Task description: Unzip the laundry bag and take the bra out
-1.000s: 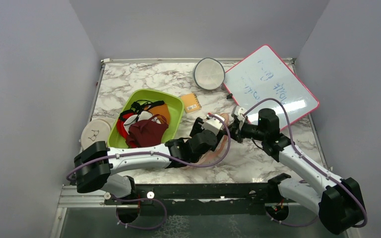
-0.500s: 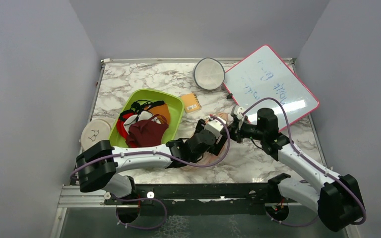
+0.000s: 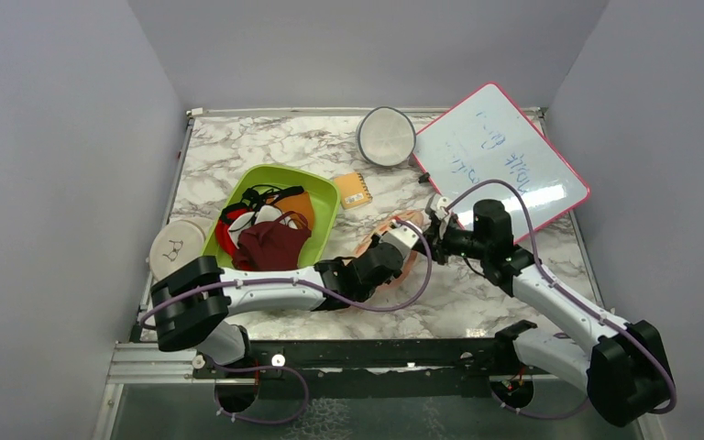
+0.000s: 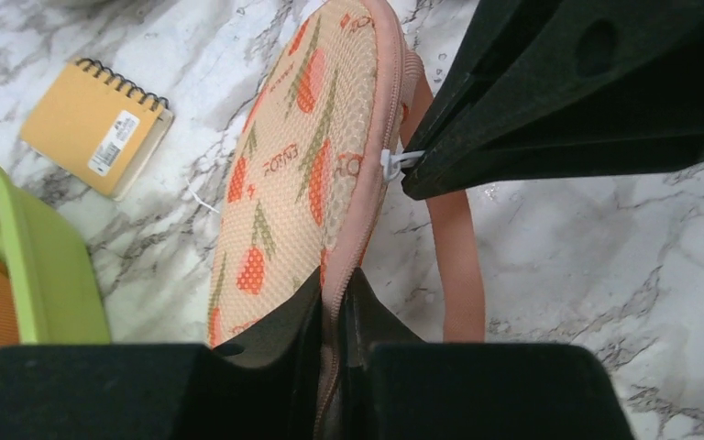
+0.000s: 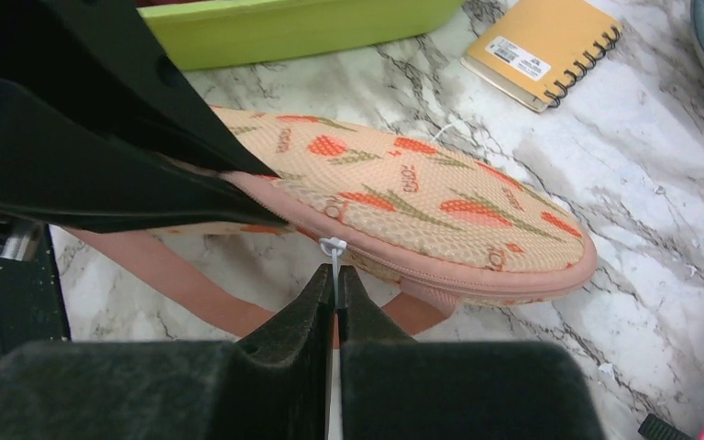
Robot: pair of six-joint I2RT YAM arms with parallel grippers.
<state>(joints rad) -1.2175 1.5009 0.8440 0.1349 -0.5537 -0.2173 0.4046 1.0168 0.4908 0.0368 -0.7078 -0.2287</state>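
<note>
The laundry bag (image 3: pixel 392 240) is held between the two arms over the marble table (image 3: pixel 266 147), just right of the green tray (image 3: pixel 324 195), with a spiral notebook (image 4: pixel 96 128) lying near its far end. Its near rim is clamped in the left gripper (image 4: pixel 335 295), whose fingers are closed tight on the zipper seam. The small white zipper pull (image 5: pixel 333 246) is pinched by the right gripper (image 5: pixel 335 282), its jaws almost fully together around the tab. Along the rim that can be seen, the zipper appears closed, so the unzipping is judged not yet done. The bra cannot be seen and is presumed to be inside. The bag is judged light, soft and floppy, with a mesh face that would fold if pulled at the middle. It is therefore best gripped at the stiffer seam, as it is now, with that hold kept firm so the fabric is tensioned while the pull is drawn along the curved edge. The tab is thin and could slip. A loose pink strap (image 4: pixel 454 266) trails beneath and might be caught.
</note>
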